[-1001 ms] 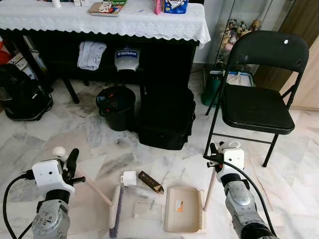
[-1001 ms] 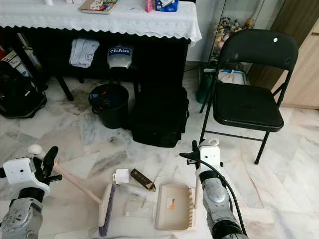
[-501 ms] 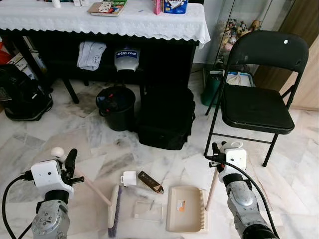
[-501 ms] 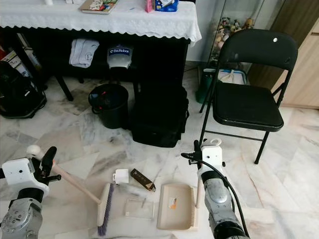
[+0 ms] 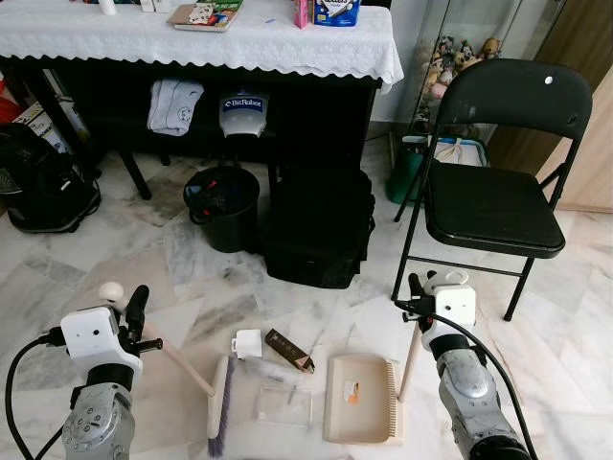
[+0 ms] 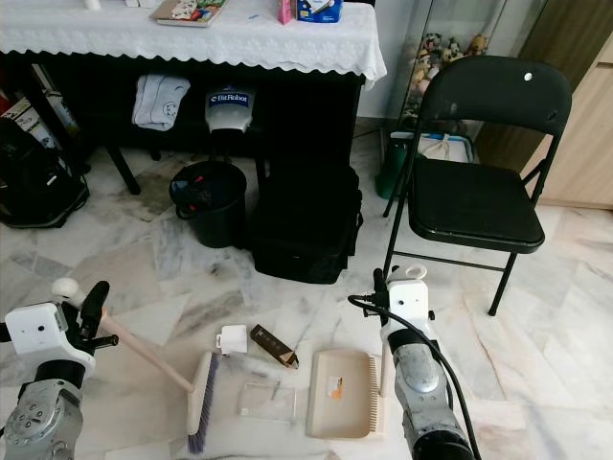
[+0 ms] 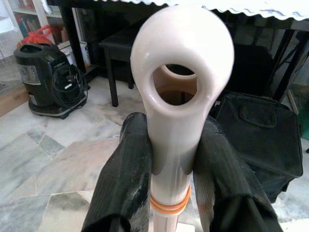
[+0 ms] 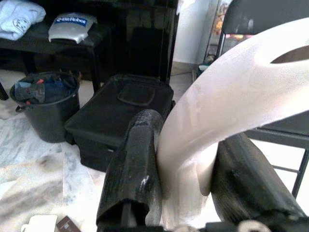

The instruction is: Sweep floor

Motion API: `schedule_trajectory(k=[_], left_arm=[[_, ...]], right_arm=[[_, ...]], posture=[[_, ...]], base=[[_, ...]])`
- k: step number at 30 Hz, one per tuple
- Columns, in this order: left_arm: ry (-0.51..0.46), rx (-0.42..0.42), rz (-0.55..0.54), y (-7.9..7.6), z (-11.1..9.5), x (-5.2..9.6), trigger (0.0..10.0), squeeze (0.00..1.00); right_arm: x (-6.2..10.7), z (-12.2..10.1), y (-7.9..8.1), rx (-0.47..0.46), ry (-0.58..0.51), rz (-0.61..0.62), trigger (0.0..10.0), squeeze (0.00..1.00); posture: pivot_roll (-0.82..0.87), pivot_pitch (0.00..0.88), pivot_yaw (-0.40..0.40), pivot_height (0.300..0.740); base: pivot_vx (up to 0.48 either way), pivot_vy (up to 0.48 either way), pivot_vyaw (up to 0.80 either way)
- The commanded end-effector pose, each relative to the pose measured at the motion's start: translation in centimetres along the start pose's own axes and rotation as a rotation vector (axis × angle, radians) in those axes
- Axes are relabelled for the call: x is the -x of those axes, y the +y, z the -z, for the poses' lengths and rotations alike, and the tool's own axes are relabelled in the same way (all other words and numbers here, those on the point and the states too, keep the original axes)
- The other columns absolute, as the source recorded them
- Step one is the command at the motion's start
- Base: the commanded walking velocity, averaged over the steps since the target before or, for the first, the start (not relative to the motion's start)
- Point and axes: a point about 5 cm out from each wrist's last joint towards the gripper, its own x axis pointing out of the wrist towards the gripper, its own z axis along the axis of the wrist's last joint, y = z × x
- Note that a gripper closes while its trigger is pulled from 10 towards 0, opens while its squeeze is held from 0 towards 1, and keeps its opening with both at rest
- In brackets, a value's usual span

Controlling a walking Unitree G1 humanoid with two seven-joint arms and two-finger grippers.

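A cream brush (image 5: 221, 405) with purple bristles lies head-down on the marble floor, its long handle (image 7: 179, 101) slanting up into my left gripper (image 5: 123, 309), which is shut on the handle's looped end. A beige dustpan (image 5: 361, 412) rests flat on the floor to the right of it, and its upright handle (image 8: 227, 121) is clamped in my right gripper (image 5: 421, 292). Between brush and dustpan lie three bits of litter: a small white cup (image 5: 247, 343), a brown wrapper (image 5: 289, 351) and a clear plastic packet (image 5: 284, 405).
A black bin (image 5: 222, 205) and a black bag (image 5: 319, 228) stand under a table with a white lace cloth (image 5: 201, 38). A black folding chair (image 5: 498, 192) is at the right. At the far left sits a black vacuum cleaner (image 5: 38, 182).
The dustpan has slid a little to the right with my right gripper. The brush head has barely moved. Both grips are unchanged.
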Motion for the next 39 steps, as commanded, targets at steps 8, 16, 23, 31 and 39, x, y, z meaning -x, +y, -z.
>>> schedule_trajectory(k=[8,16,23,31,39], left_arm=[[0.016,-0.022,-0.012,0.2,0.5,0.1,10.0,0.00],[0.008,-0.017,-0.011,0.2,0.4,0.0,10.0,0.00],[0.013,-0.013,-0.008,0.1,0.6,0.1,10.0,0.00],[0.018,-0.009,-0.001,-0.1,0.7,0.0,10.0,0.00],[0.021,-0.004,0.002,-0.2,0.8,0.0,10.0,0.00]], right_arm=[[0.8,-0.4,-0.5,0.000,-0.025,0.035,10.0,0.00],[0.5,-2.9,-1.0,-0.006,-0.116,0.044,10.0,0.00],[0.3,-4.8,-1.9,-0.009,-0.177,0.065,10.0,0.00],[0.9,-5.6,-1.4,0.002,-0.124,-0.010,10.0,0.00],[0.6,-5.2,-2.4,0.031,-0.015,0.015,10.0,0.00]], posture=[[0.00,0.091,-0.011,0.740],[0.00,0.090,-0.014,0.740],[-0.01,0.104,-0.017,0.740],[-0.01,0.114,-0.019,0.740],[-0.02,0.127,-0.025,0.740]], base=[[0.000,0.000,0.00],[0.000,0.000,0.00],[0.000,0.000,0.00],[0.000,0.000,0.00],[0.000,0.000,0.00]])
